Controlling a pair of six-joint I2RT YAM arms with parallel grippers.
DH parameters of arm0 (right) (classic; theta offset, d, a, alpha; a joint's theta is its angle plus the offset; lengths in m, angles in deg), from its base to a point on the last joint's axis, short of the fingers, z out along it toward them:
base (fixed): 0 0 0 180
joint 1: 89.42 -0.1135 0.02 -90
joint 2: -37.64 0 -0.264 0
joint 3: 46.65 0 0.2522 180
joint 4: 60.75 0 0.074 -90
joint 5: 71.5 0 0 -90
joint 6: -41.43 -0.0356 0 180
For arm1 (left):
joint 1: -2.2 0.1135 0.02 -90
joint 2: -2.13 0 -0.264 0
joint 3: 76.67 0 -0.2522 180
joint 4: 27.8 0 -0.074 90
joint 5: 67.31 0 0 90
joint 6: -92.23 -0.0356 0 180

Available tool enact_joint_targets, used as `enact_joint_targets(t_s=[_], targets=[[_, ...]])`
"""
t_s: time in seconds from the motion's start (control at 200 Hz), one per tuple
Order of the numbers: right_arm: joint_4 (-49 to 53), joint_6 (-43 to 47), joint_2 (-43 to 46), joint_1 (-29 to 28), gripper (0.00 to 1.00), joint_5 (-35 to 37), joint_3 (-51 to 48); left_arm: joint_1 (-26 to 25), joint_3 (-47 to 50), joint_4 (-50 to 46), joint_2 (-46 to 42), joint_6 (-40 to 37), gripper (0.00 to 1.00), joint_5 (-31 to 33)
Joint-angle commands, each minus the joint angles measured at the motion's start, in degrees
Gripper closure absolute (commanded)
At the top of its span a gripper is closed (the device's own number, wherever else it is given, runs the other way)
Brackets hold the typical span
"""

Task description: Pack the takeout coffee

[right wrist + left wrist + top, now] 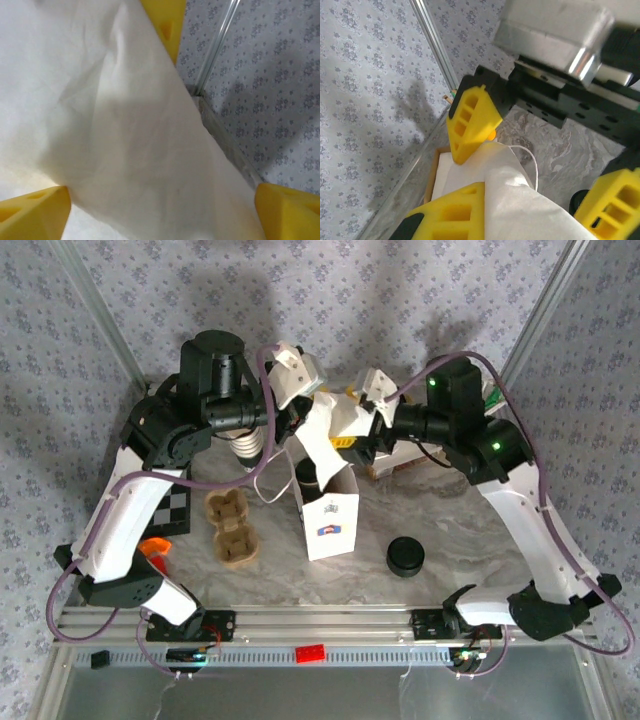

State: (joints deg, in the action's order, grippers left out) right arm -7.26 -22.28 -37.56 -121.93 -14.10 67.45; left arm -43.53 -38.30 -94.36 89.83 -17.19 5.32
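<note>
A white paper bag point(330, 510) stands open at the table's middle. Something dark and round point(306, 478) shows inside its mouth, like a black lid; I cannot tell if it is the takeout coffee. The brown pulp tray point(230, 526) lies left of the bag with both wells bare. My left gripper point(465, 170) is shut on a loose white paper sheet, above the bag. My right gripper point(160, 210) stands open around the sheet, fingers point(32, 212) wide apart. One of its yellow fingers point(346, 444) shows at the sheet, above the bag.
A low stack of black lids point(405, 557) sits right of the bag. Lidless cups point(250, 446) stand stacked behind the tray, under the left arm. A checkerboard point(172, 508) and an orange piece point(155, 548) lie at the left. The metal frame post point(432, 40) rises close behind.
</note>
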Motion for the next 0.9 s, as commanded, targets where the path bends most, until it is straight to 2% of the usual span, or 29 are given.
enact_joint_targets(t_s=[0.0, 0.035, 0.095, 0.22, 0.355, 0.375, 0.44, 0.545, 0.685, 0.75, 0.815, 0.895], targets=[[1.93, 1.58, -0.96, -0.86, 0.17, -1.50, 1.92, -0.32, -0.16, 0.91, -0.38, 1.02, 1.00, -0.08], [1.85, 1.03, -1.00, -0.97, 0.28, -1.35, 1.69, -0.31, -0.09, 1.18, -0.30, 1.00, 1.00, 0.45], [1.75, 0.28, -0.84, -0.92, 0.40, -1.22, 1.27, -0.33, -0.21, 1.35, -0.17, 0.96, 1.00, 2.17], [0.85, -1.56, -0.08, -1.09, 0.77, 0.35, -0.13, -0.23, -0.15, 1.53, -0.19, 0.78, 1.00, 5.88], [-0.04, -7.38, 0.71, -1.29, 1.00, 4.79, -0.70, -0.26, 0.24, 2.25, -0.47, 0.93, 1.00, 9.46], [0.08, -8.63, 0.66, -1.32, 1.00, 5.62, -0.51, -0.31, 0.13, 2.46, -0.44, 1.04, 1.00, 9.92], [0.28, -13.79, 0.63, -1.26, 1.00, 7.69, -0.02, -0.28, -0.35, 2.90, -0.60, 1.72, 0.82, 12.46], [1.23, -23.21, 0.58, -1.44, 1.00, 11.52, 0.77, 0.29, -0.93, 2.62, -1.53, 3.85, 0.62, 18.05], [4.46, -36.08, 0.89, -1.93, 1.00, 18.44, 1.95, 2.68, 4.47, 2.19, -6.11, 11.91, 0.46, 28.75], [5.03, -41.39, 1.02, -2.78, 1.00, 20.86, 1.95, 3.19, 8.66, 1.99, -9.36, 17.67, 0.42, 34.18], [6.29, -46.59, 0.76, -4.11, 1.00, 24.88, 2.88, 4.36, 11.63, -0.81, -11.77, 26.18, 0.39, 37.85], [8.14, -51.41, -0.53, -6.31, 1.00, 29.42, 5.45, 5.81, 15.52, -4.63, -14.01, 37.70, 0.35, 38.14]])
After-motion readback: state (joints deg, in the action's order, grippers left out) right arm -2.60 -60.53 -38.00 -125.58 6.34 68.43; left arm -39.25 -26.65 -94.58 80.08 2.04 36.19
